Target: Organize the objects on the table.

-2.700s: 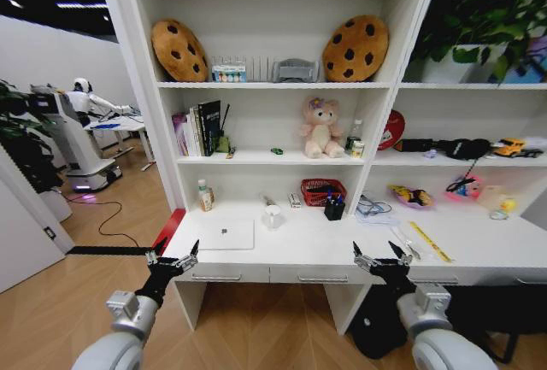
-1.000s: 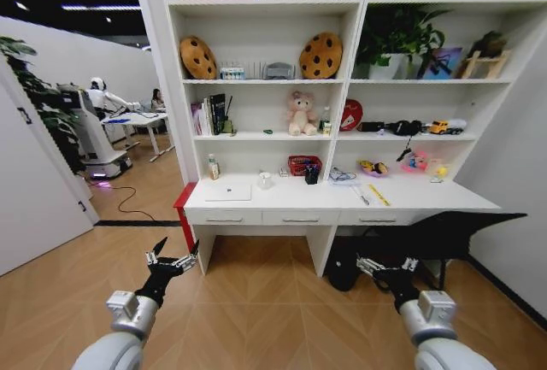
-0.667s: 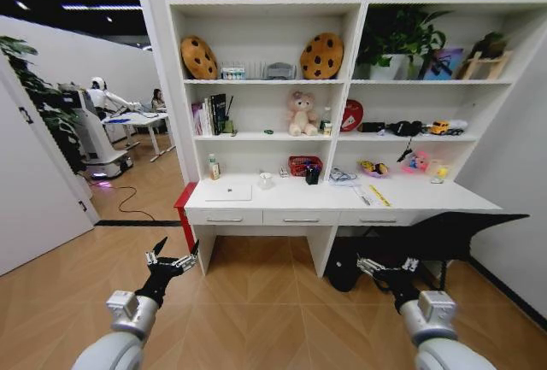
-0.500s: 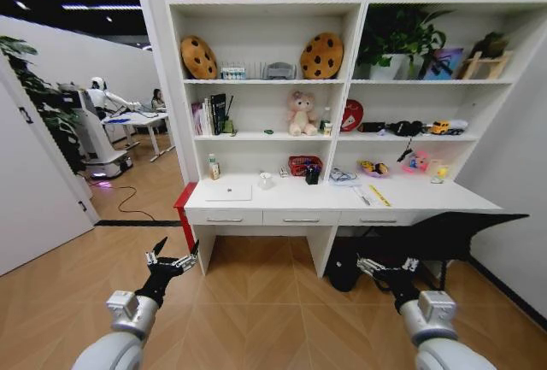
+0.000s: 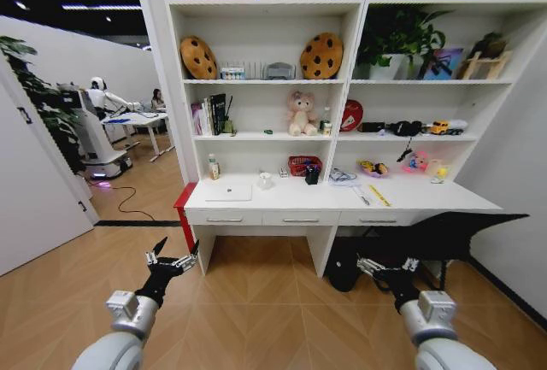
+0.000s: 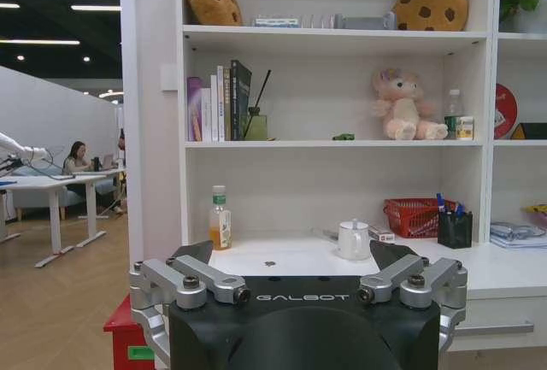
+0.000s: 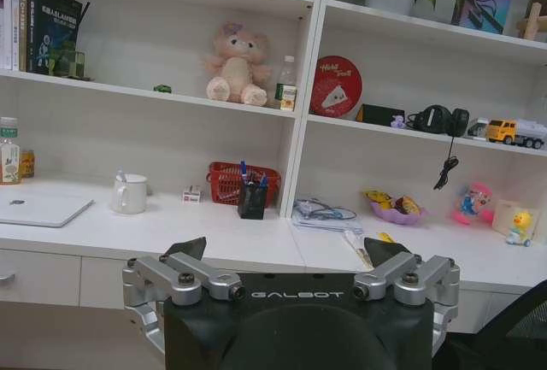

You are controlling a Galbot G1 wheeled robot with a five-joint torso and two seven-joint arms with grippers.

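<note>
The table [image 5: 342, 208] is a long white desk under a shelf unit, well ahead of me across open floor. On it lie a silver laptop [image 5: 228, 191] at the left and light pens [image 5: 360, 196] beside a yellow ruler [image 5: 379, 195] toward the right. The laptop [image 7: 43, 209] and pens [image 7: 355, 249] also appear in the right wrist view. A tiny green toy car [image 6: 344, 137] sits on the shelf above the desk. My left gripper [image 5: 175, 251] and right gripper [image 5: 386, 264] are held well above desk height, both open and empty, far short of the desk.
A white mug [image 5: 265, 180], a red basket [image 5: 301, 165], a black pen holder [image 5: 312, 176] and a bottle [image 5: 213, 167] stand at the desk's back. A black chair [image 5: 444, 235] sits at the right, a red box [image 5: 182, 208] at the desk's left end. Another robot [image 5: 90, 122] stands far left.
Since 2.7 s ago the whole picture has pulled back from the desk, so the camera has moved away. Over the last second nothing has shifted; both grippers stay open.
</note>
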